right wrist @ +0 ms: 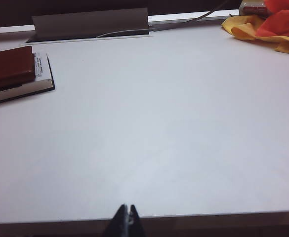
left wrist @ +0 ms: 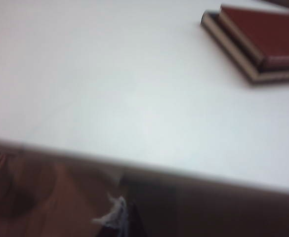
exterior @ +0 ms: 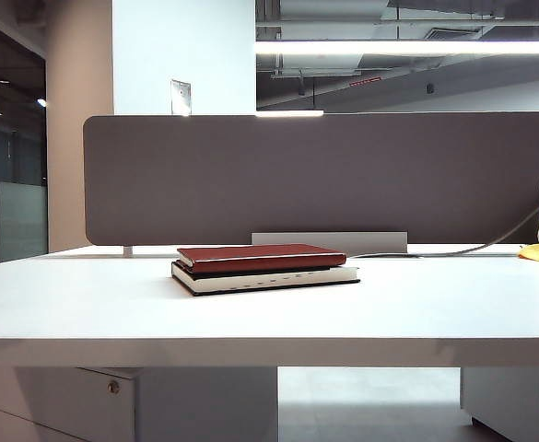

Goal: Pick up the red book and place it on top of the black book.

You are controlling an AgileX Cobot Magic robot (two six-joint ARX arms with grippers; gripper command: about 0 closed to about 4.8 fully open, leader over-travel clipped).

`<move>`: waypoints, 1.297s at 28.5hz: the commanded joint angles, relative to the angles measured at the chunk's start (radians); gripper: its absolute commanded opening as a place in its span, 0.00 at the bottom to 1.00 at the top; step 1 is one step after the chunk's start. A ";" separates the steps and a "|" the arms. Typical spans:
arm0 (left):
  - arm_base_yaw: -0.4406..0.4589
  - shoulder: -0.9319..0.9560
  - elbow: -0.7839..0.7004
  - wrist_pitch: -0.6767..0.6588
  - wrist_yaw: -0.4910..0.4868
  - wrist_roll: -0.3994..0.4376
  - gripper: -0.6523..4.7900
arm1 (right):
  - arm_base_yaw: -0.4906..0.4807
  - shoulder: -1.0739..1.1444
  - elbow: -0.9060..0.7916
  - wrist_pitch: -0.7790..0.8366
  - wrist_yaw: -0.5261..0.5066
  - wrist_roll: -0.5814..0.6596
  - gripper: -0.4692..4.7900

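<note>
Now: red book [exterior: 259, 257] atop black book [exterior: 269, 278], print unreadable | left claw [left wrist: 115, 213] closed, right claw [right wrist: 128, 217] closed, both empty

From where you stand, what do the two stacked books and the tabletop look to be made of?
The red book on top looks leather-like: dark red, matte cover with pale page edges, possibly imitation. The black book under it seems a card or cloth cover over cream paper pages. The table looks like smooth white laminate with a faint sheen. Both grippers sit back by its near edge.

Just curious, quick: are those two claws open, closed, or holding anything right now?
Left gripper: shut, empty, back off the table's edge.
Right gripper: shut, empty, at the table's near edge.
</note>
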State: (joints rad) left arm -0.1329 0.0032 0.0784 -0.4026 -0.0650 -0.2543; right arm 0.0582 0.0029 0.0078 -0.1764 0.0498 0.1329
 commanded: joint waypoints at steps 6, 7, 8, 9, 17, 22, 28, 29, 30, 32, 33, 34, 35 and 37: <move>0.125 0.000 -0.071 0.233 0.133 0.053 0.11 | 0.000 0.000 -0.003 0.008 0.000 -0.003 0.09; 0.149 0.000 -0.071 0.225 0.159 0.058 0.11 | 0.000 0.000 -0.003 0.009 0.000 -0.003 0.09; 0.171 0.000 -0.071 0.227 0.174 0.061 0.11 | 0.000 0.000 -0.003 0.008 0.000 -0.003 0.09; 0.193 0.000 -0.071 0.232 0.196 0.068 0.11 | 0.000 0.000 -0.003 0.009 0.000 -0.003 0.09; 0.195 0.000 -0.071 0.233 0.227 0.144 0.11 | 0.000 0.000 -0.003 0.008 0.000 -0.003 0.09; 0.192 0.000 -0.071 0.233 0.226 0.146 0.11 | 0.000 0.000 -0.003 0.008 0.000 -0.003 0.09; 0.184 0.000 -0.071 0.233 0.210 0.142 0.11 | 0.000 0.000 -0.003 0.008 0.000 -0.003 0.09; 0.181 0.000 -0.071 0.233 0.206 0.142 0.11 | 0.000 0.000 -0.003 0.008 0.000 -0.003 0.09; 0.179 0.000 -0.071 0.233 0.202 0.142 0.11 | 0.000 0.000 -0.003 0.008 0.000 -0.003 0.09; 0.175 0.000 -0.071 0.233 0.200 0.142 0.11 | 0.000 0.000 -0.003 0.009 0.000 -0.003 0.09; 0.173 0.000 -0.071 0.233 0.200 0.142 0.11 | 0.000 0.000 -0.003 0.008 0.000 -0.003 0.09; 0.172 0.000 -0.071 0.233 0.200 0.142 0.11 | 0.000 0.000 -0.003 0.008 0.000 -0.003 0.09; 0.173 0.000 -0.071 0.233 0.200 0.142 0.11 | 0.000 0.000 -0.003 0.009 0.000 -0.003 0.09; 0.173 0.000 -0.071 0.233 0.200 0.142 0.11 | 0.000 0.000 -0.003 0.008 0.000 -0.003 0.09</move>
State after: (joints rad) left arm 0.0402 0.0029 0.0124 -0.1646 0.1341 -0.1162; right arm 0.0582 0.0029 0.0078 -0.1764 0.0498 0.1326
